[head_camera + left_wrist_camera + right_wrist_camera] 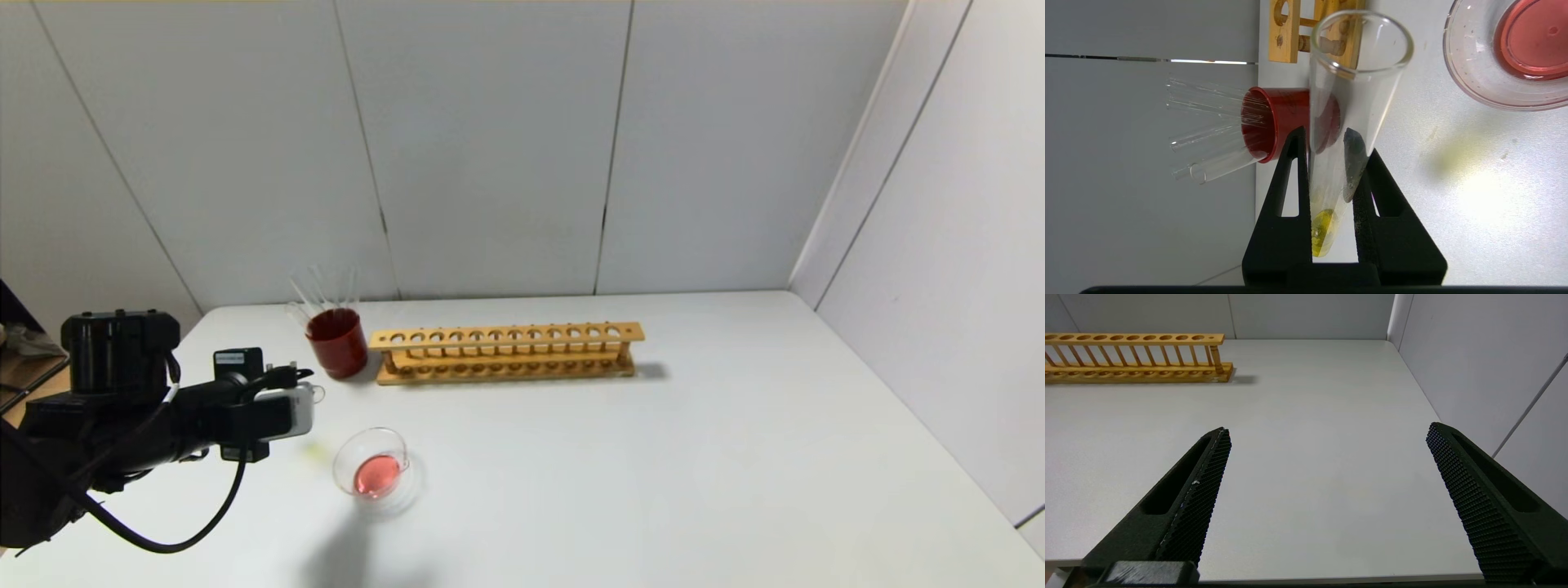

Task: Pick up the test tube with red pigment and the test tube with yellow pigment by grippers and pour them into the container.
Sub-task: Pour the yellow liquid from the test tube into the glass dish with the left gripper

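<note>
My left gripper [1337,141] is shut on the test tube with yellow pigment [1355,81], gripping its lower part. A little yellow liquid [1323,232] sits in the tube's round bottom between the fingers. In the head view the left gripper [309,394] hovers just left of the container [341,461], between it and the red cup. The container [1470,73] is a low clear glass dish holding red liquid. The test tube with red pigment is out of view. My right gripper [1327,428] stands open over bare table near the front right edge.
A dark red cup [336,343] with several clear tubes stands behind the left gripper. A wooden tube rack [506,353] runs along the back middle. A faint yellow glow through the held tube falls on the table beside the dish. Grey walls close the back and right.
</note>
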